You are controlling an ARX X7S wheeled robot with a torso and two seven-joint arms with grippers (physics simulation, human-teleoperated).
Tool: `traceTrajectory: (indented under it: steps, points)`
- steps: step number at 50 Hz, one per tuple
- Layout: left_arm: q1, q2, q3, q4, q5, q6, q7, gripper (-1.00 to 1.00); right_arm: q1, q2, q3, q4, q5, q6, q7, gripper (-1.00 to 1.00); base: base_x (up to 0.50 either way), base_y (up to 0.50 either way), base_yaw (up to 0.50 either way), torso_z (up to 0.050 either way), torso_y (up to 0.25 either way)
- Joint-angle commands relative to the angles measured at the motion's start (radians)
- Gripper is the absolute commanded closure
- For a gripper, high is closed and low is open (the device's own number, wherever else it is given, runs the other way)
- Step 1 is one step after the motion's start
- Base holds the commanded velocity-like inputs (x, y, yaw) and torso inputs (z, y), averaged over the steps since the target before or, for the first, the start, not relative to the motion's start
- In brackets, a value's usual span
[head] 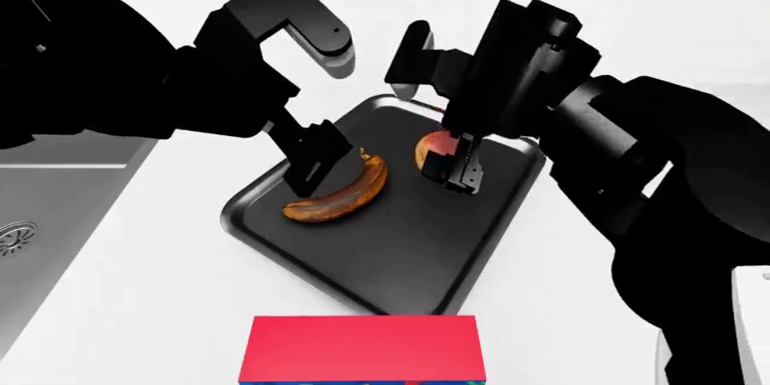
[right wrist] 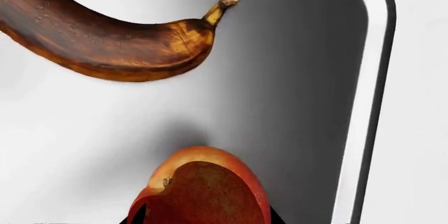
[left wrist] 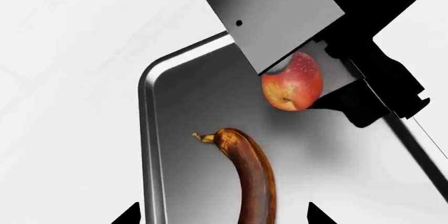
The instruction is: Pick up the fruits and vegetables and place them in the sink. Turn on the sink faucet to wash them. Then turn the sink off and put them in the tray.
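Observation:
The brown-orange banana (head: 343, 194) lies in the black tray (head: 361, 268) on the white counter. My left gripper (head: 307, 164) is open and empty, just above the banana's left end; in the left wrist view (left wrist: 224, 214) the banana (left wrist: 253, 177) runs between its spread fingertips. My right gripper (head: 448, 169) is shut on the red-and-yellow apple (head: 430, 144) and holds it low over the tray's right half, beside the banana's stem. The right wrist view shows the apple (right wrist: 203, 187) between the fingertips, with the banana (right wrist: 105, 45) and the tray rim (right wrist: 364, 103) beyond. The faucet is out of view.
The grey sink (head: 54, 205) with its round drain (head: 10, 238) lies at the left edge. A blue box with a red top (head: 361, 347) stands in front of the tray. The left wrist view shows the apple (left wrist: 294, 85) in the right gripper and the tray rim (left wrist: 147, 129).

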Motion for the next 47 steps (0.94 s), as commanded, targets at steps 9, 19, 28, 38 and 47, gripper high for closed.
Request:
traceTrajectory:
  steps: [9, 19, 28, 38, 47]
  points:
    - [0.003, -0.001, 0.006, 0.0, 0.001, 0.006, -0.001, -1.0, -0.05, -0.005, 0.07, -0.004, -0.13, 0.014, -0.102, 1.0, 0.0, 0.0, 0.0, 0.0, 0.0]
    - [-0.002, -0.002, 0.005, -0.001, -0.002, 0.005, -0.002, -1.0, -0.039, -0.005, 0.078, -0.008, -0.155, 0.022, -0.124, -1.0, 0.0, 0.0, 0.0, 0.0, 0.0]
    - [-0.003, -0.006, 0.007, 0.004, -0.002, 0.007, 0.0, -1.0, 0.016, 0.068, 0.079, -0.18, -0.146, 0.122, -0.139, -1.0, 0.0, 0.0, 0.0, 0.0, 0.0]
    - [-0.011, -0.016, -0.005, 0.006, -0.016, 0.002, -0.012, -1.0, 0.09, 0.245, 0.128, -0.547, -0.107, 0.362, -0.056, -1.0, 0.0, 0.0, 0.0, 0.0, 0.0]
    - [-0.025, -0.04, -0.034, -0.008, -0.036, -0.004, -0.048, -1.0, 0.109, 0.368, 0.198, -0.769, -0.077, 0.511, 0.025, -1.0, 0.0, 0.0, 0.0, 0.0, 0.0]
